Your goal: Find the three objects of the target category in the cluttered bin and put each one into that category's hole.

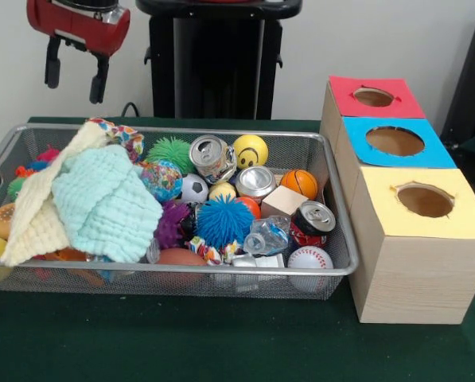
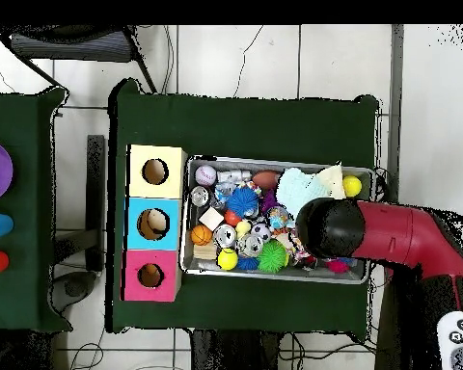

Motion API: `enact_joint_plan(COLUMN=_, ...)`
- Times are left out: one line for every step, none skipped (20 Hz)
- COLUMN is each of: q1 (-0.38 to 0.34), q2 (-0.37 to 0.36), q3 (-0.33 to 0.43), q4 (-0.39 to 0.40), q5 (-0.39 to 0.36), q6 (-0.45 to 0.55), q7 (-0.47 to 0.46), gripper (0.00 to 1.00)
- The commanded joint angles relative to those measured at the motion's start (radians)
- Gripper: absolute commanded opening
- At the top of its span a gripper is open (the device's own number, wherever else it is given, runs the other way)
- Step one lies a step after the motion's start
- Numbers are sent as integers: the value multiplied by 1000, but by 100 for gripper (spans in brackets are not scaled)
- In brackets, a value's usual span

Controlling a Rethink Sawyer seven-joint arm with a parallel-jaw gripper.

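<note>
Front view shows the gripper point(image 1: 75, 79) at the top left, hanging from the red arm point(image 1: 78, 22) high above the far left end of the wire-mesh bin point(image 1: 181, 274). Its two black fingers point(image 1: 99, 81) point straight down with a clear gap between them, so they are spread and hold nothing. They touch no object.

Overhead view shows the red arm point(image 2: 399, 236) reaching in from the right, with its round black end point(image 2: 330, 229) over the right part of the bin point(image 2: 279, 277); the fingers are hidden under it there.

Below the gripper in the front view, a mint cloth point(image 1: 106, 203) and a cream cloth point(image 1: 38, 215) lie piled over the left half of the bin. The right half is full of small things: a green spiky ball point(image 1: 171, 151), a yellow smiley ball point(image 1: 251, 150), a blue spiky ball point(image 1: 224, 221), a small basketball point(image 1: 300, 183), a baseball point(image 1: 309, 258), a wooden cube point(image 1: 284, 201) and crushed cans point(image 1: 212, 157). I cannot tell the toys with string loops among them.

Just right of the bin stand three wooden boxes in a row, each with a round hole on top: the yellow box point(image 1: 420, 239) nearest, the blue box point(image 1: 394, 143) in the middle, the red box point(image 1: 372, 97) farthest.
</note>
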Motion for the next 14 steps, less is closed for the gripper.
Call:
enact_joint_plan(q1=-23, q2=29, q3=94, q4=-33, q5=-62, q6=-44, q7=-153, gripper=100)
enact_joint_plan(q1=-21, q2=29, q3=92, q4=-35, q5=-65, q6=-36, q7=-153, gripper=100)
enact_joint_plan(q1=-23, q2=27, q3=92, q4=-34, q5=-66, q6=-39, q7=-151, gripper=100)
enact_joint_plan(q1=-28, q2=24, q3=101, q4=-30, q5=-53, q6=-40, q7=-148, gripper=100)
enact_joint_plan(q1=-32, q2=22, q3=110, q4=-27, q5=-40, q6=-41, q7=-146, gripper=100)
enact_joint_plan(q1=-37, q2=19, q3=118, q4=-24, q5=-27, q6=-42, q7=-144, gripper=100)
enact_joint_plan(q1=-37, q2=15, q3=124, q4=-19, q5=-9, q6=-18, q7=-143, gripper=100)
enact_joint_plan(q1=-35, q2=2, q3=127, q4=-4, q5=10, q6=3, q7=-135, gripper=100)
enact_joint_plan(q1=-30, q2=-15, q3=127, q4=15, q5=21, q6=3, q7=-121, gripper=100)
enact_joint_plan(q1=-23, q2=-35, q3=126, q4=35, q5=37, q6=14, q7=-104, gripper=100)
enact_joint_plan(q1=-15, q2=-55, q3=124, q4=59, q5=57, q6=22, q7=-84, gripper=100)
enact_joint_plan(q1=-8, q2=-75, q3=122, q4=83, q5=77, q6=31, q7=-64, gripper=100)
enact_joint_plan(q1=-6, q2=-91, q3=123, q4=109, q5=102, q6=31, q7=-46, gripper=100)
enact_joint_plan(q1=1, q2=-105, q3=121, q4=128, q5=115, q6=32, q7=-34, gripper=100)
